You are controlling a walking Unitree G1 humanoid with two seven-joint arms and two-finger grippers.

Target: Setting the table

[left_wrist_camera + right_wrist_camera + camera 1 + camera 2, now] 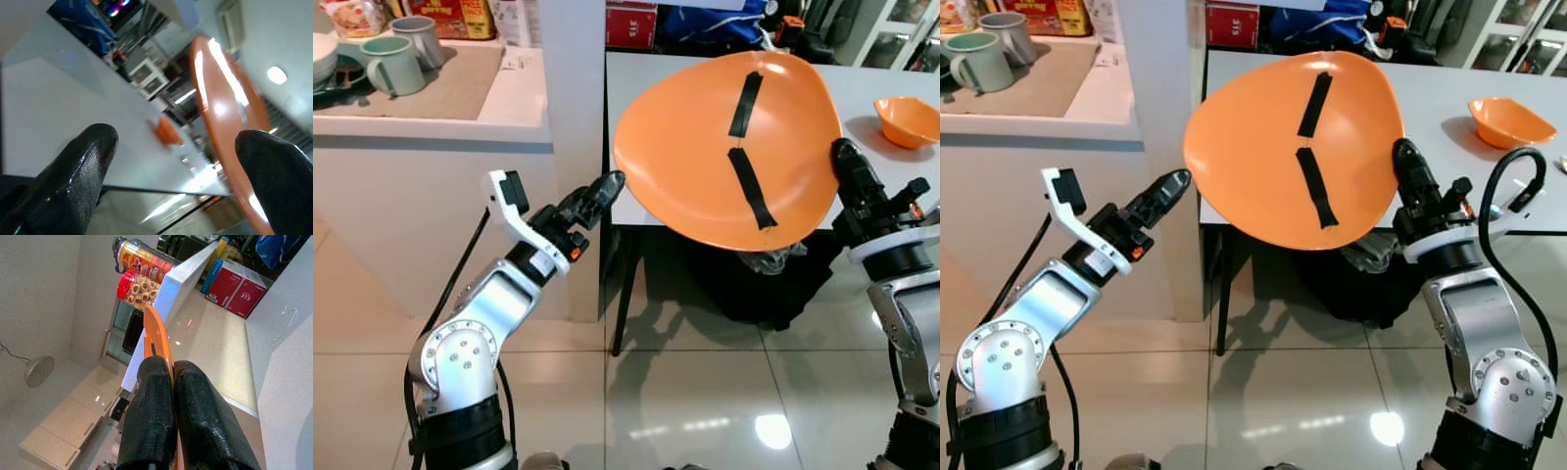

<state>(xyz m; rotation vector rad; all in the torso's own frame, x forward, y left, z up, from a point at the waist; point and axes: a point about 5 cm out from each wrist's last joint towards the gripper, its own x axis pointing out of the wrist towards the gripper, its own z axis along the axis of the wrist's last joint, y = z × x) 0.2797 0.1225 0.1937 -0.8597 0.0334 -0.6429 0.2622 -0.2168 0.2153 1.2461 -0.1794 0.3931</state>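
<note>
- The right gripper [1402,162] is pinching the rim of an orange plate [1273,147], holding it tilted in the air over the near edge of the table [1449,108].
- The left gripper [1163,196] is hovering just beside the plate's opposite rim, fingers spread and grasping nothing.
- An orange bowl [1508,119] is sitting near the table's right edge.
- The step in hand appears to be carrying the plate to its place; the next move calls for the left gripper to take hold of the plate's opposite rim.
</note>
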